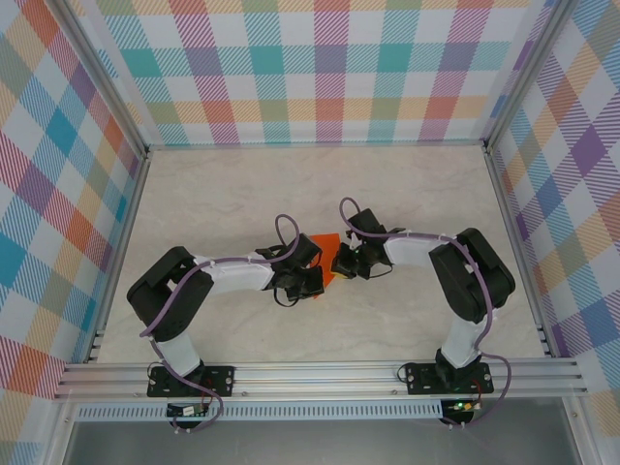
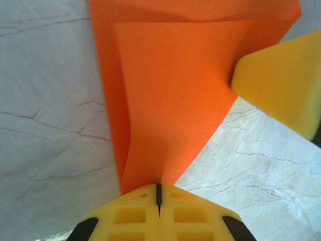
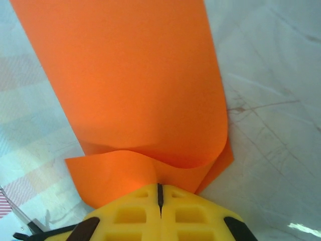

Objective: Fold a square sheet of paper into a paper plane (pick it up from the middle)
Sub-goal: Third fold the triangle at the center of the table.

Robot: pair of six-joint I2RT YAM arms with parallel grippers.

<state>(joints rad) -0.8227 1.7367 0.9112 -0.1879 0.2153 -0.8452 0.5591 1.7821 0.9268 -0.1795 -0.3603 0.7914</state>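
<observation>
Orange paper: the thin, bright orange square sheet of paper point(image 1: 327, 254) is partly folded and held between both claws, near the middle of the pale marble-patterned counter point(image 1: 242, 184).
Left claw: the yellow-fingered left claw point(image 2: 158, 187) is pinched tight on a narrow corner of the sheet.
Right claw: the right claw point(image 3: 159, 187) is clamped on a curled edge, where one layer bows over another.
Surround: pastel checked walls point(image 1: 329, 68) stand on three sides.
</observation>
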